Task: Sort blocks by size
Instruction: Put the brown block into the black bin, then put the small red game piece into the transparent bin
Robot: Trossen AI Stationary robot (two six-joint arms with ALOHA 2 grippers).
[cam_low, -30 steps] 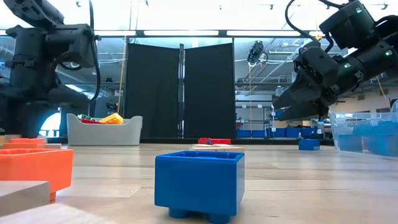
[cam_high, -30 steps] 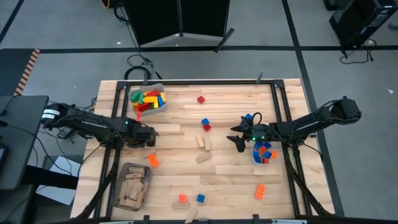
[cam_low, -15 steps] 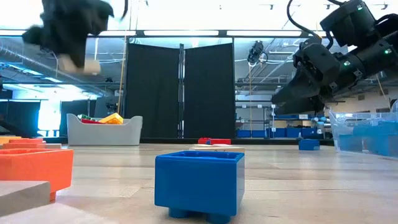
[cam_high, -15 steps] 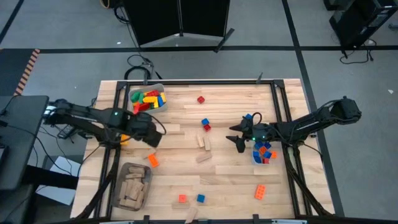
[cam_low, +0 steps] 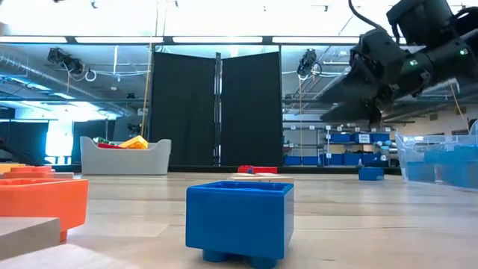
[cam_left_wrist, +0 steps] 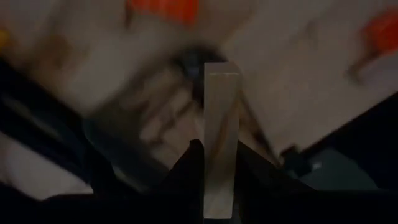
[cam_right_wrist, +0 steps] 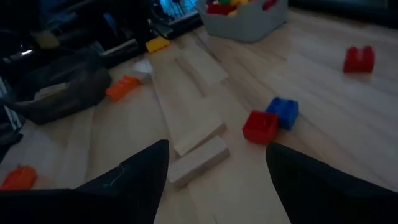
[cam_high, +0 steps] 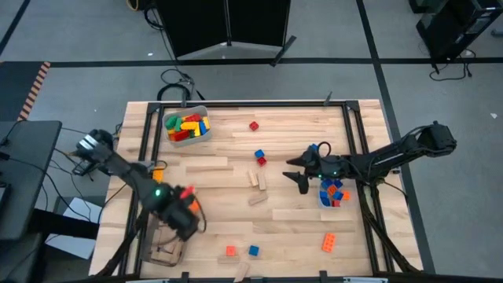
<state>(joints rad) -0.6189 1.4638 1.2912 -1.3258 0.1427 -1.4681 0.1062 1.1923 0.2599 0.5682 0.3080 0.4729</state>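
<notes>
- Grey plastic formed the bin [cam_high: 187,128] at the far left of the desk [cam_high: 291,228]; it held a heap of yellow, red and green studded bricks [cam_high: 185,126].
- At the near left corner stood a darker bin [cam_high: 163,245] with tan wooden pieces [cam_high: 162,253] inside, partly hidden under the left arm.
- On the right edge, a clear bin [cam_high: 333,193] contained small blue, red and orange bricks.
- The left claw [cam_high: 185,218] hung over the darker bin, clenched on a plain wooden piece [cam_left_wrist: 219,134], a pale, long, smooth rectangle standing between its fingers.
- The right claw [cam_high: 295,170] was released, its fingers [cam_right_wrist: 134,179] spread wide above the middle of the desk, just beside the clear bin.
- Ahead of it lay two wooden pieces [cam_right_wrist: 198,152] touching each other, and a red cube [cam_right_wrist: 260,126] against a blue cube [cam_right_wrist: 283,112].
- More blocks were scattered on the desk: a red one [cam_high: 254,126] at the far side, an orange brick [cam_high: 328,242], a small blue one [cam_high: 254,251] and a small orange one [cam_high: 230,251] near the front.
</notes>
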